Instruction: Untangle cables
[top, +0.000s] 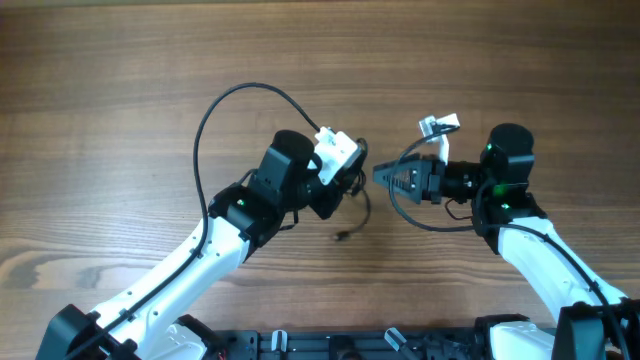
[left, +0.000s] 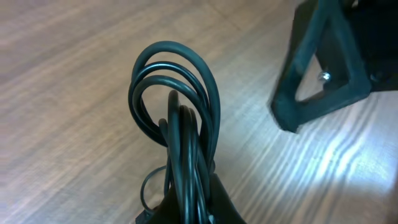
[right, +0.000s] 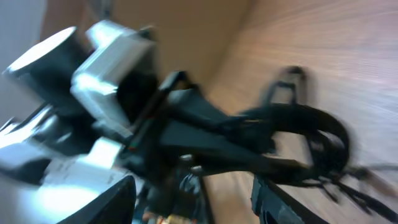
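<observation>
The wooden table (top: 120, 80) fills the whole overhead view, its grain running side to side. Two white and black arms reach in from the near edge. The left arm (top: 220, 235) slants up from the lower left corner, and the right arm (top: 530, 240) rises from the lower right and bends so that its wrist points left. Their ends meet close together near the middle of the table. A thick black wire (top: 215, 110) arches off the left arm in a wide loop over the wood.

The left gripper (top: 350, 185) sits under its white camera housing (top: 338, 155), and its jaws are clamped together on the cables (left: 183, 149). In its wrist view, the dark cords rise out of the grip as a tight bunch of several stacked loops, standing upright above the table. The right gripper (top: 385, 175) points straight at that bundle from just beside it. One of its black triangular fingers (left: 323, 74) shows in the upper right of the left wrist view, near the loops but apart from them. The right jaws are spread, though the right wrist view is smeared with blur, and from above the fingers read as a single dark wedge.

A loose strand trails down from the bundle onto the wood, ending in a small plug end (top: 343, 236).
</observation>
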